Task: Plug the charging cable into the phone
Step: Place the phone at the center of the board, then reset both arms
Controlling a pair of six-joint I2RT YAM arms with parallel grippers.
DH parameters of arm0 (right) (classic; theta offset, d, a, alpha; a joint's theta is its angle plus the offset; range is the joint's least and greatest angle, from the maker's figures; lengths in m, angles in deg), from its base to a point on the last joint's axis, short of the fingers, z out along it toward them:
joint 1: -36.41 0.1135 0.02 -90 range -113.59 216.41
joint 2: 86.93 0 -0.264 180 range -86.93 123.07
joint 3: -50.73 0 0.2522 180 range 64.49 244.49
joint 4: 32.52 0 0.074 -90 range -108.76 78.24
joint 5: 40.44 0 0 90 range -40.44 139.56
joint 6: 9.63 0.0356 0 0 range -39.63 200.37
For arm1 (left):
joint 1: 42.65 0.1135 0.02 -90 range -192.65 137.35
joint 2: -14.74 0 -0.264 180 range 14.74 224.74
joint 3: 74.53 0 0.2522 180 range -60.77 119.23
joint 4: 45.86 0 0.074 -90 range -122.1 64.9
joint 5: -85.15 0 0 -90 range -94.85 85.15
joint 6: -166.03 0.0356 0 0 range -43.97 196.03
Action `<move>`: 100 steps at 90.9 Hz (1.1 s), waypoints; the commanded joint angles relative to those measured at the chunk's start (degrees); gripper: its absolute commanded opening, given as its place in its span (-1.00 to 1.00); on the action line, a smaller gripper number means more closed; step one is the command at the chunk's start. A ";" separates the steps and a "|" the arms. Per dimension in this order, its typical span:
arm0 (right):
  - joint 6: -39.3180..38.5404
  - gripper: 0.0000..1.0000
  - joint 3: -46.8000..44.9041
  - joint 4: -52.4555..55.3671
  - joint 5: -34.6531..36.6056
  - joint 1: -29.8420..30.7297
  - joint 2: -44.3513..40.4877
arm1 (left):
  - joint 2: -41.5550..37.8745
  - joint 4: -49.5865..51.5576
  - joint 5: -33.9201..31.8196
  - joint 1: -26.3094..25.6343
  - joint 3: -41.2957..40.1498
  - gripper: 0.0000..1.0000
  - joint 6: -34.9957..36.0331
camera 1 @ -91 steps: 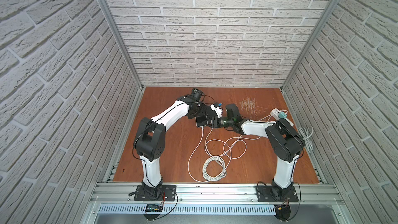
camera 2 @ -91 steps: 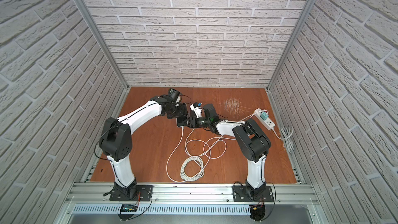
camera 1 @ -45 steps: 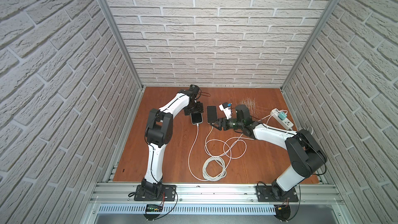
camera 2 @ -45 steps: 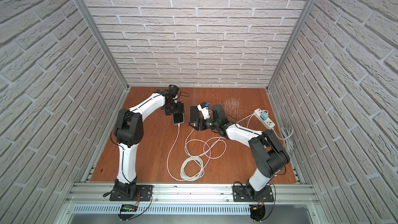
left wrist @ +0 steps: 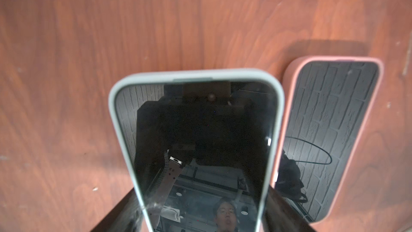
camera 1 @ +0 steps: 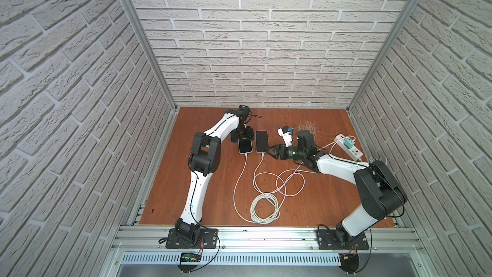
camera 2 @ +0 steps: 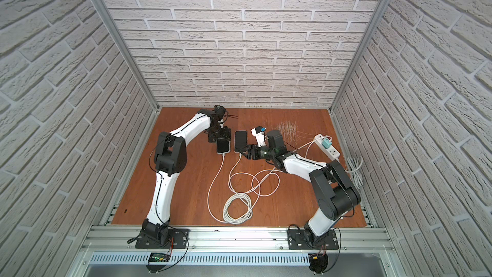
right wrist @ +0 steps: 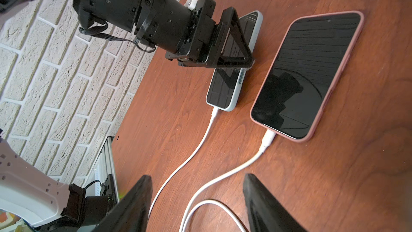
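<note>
Two phones lie side by side on the wooden table, each with a white charging cable in its near end. The light-cased phone (camera 1: 245,147) (left wrist: 200,130) is held across its middle by my left gripper (camera 1: 243,141) (left wrist: 201,197), its fingers pressed to both long edges. To its right is the pink-cased phone (camera 1: 261,141) (right wrist: 307,74), its plug (right wrist: 268,138) seated. My right gripper (camera 1: 269,151) (right wrist: 196,175) stands open just short of that plug. The cable (right wrist: 234,170) runs on the table between its fingers, untouched.
A loose coil of white cable (camera 1: 265,206) lies toward the front middle. A white power strip (camera 1: 355,151) with a teal charger (camera 1: 347,144) sits at the right. A tuft of thin wires (camera 1: 306,126) lies behind my right wrist. Brick walls close three sides.
A second ago both grippers were bunched together at the table's middle. They have drawn apart since, the right gripper's jaws have widened, and the left still holds the light-cased phone.
</note>
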 commanded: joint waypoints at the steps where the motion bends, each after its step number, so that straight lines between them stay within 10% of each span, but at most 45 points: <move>1: 0.78 0.43 -1.07 -3.50 0.26 -0.56 -1.12 | 1.91 2.61 1.05 -0.58 2.97 0.51 1.23; 18: 1.35 0.52 -1.86 -4.60 0.54 -1.07 -1.57 | 1.88 3.37 0.74 -0.65 3.38 0.95 1.40; 35: 0.03 0.61 -2.36 -1.48 1.92 -2.40 -5.53 | -3.34 3.98 -7.44 -1.25 0.72 0.96 1.52; 43: -4.62 0.65 -3.07 6.21 8.91 -4.11 -14.86 | -19.67 -8.28 -16.66 -3.16 -14.43 0.96 2.98; 57: -14.64 0.85 -6.14 19.36 42.40 -5.49 -31.42 | -55.61 -39.01 -24.46 -0.88 -55.00 0.97 4.13; 71: -20.71 0.99 -18.66 15.93 67.24 -7.84 -39.10 | -74.07 -48.74 -40.44 1.34 -78.31 0.97 13.91; 89: -22.36 0.99 -30.34 -1.34 72.99 -11.52 -31.11 | -69.95 -70.60 -43.66 5.98 -92.14 0.83 21.35; 100: -24.59 0.96 -31.86 -17.26 70.00 -15.32 -25.26 | -59.61 -87.36 -33.41 16.27 -95.25 0.79 18.36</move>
